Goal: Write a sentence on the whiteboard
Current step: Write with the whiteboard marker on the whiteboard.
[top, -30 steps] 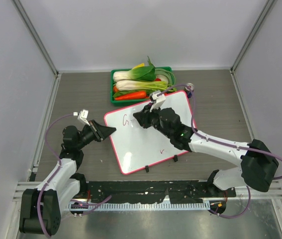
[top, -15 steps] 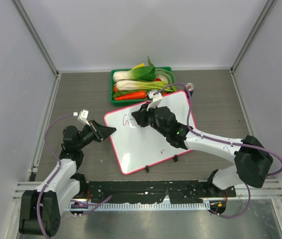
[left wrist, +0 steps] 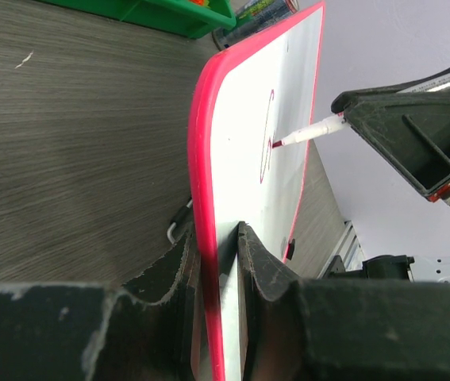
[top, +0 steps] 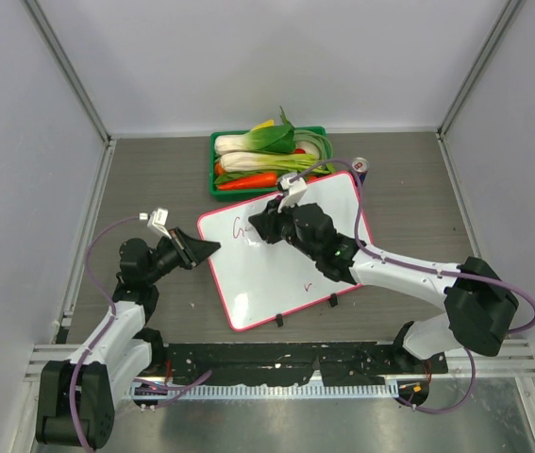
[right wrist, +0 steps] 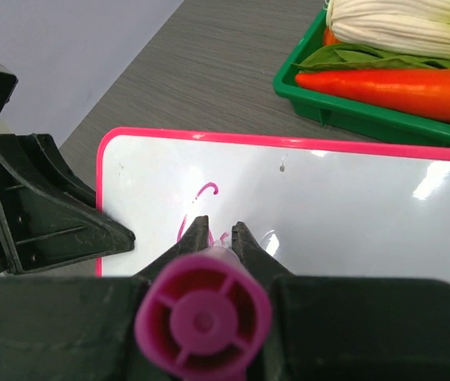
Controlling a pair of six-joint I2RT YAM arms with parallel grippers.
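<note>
The whiteboard lies tilted on the table, white with a pink frame. My left gripper is shut on its left edge, and the frame sits between the jaws in the left wrist view. My right gripper is shut on a magenta marker, its tip touching the board near the upper left. Of the sentence, only a magenta "G" and a short following stroke show. They also show in the right wrist view and the left wrist view. A lone purple tick sits lower on the board.
A green tray of vegetables stands just behind the board. A small can stands by the board's far right corner. Two black clips sit on the board's near edge. Grey walls enclose the table.
My right gripper has shifted slightly left with the marker and the magenta stroke after the "G" has grown a little. The left arm and board have not moved.
</note>
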